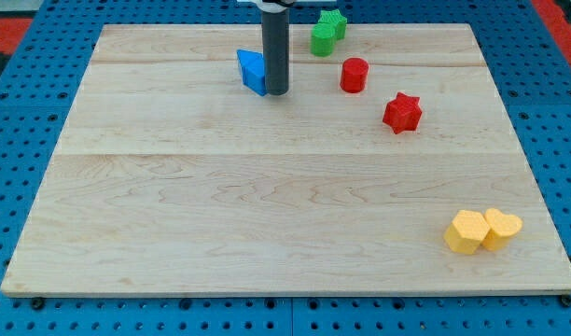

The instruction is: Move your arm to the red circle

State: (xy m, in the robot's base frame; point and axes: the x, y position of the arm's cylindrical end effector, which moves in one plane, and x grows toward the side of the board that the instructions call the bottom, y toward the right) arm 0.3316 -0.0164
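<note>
Red circle [354,75] sat near the view's top, right of my tip [277,92], apart from it. No claw fitted, only a bare rod. Tip was touching blue block [253,71]. Risk: overshooting rightward would knock red circle toward red star [402,113]

There are eight blocks on the wooden surface [267,215]. Two are red: one red circle [354,75] and one red star [402,113]. Two are green: one green circle [322,40] and one green star [335,22]. Two are yellow: one yellow hexagon [466,231] and one yellow heart [502,227]. Two are blue: one blue triangle [252,70] and one blue cube.
</note>
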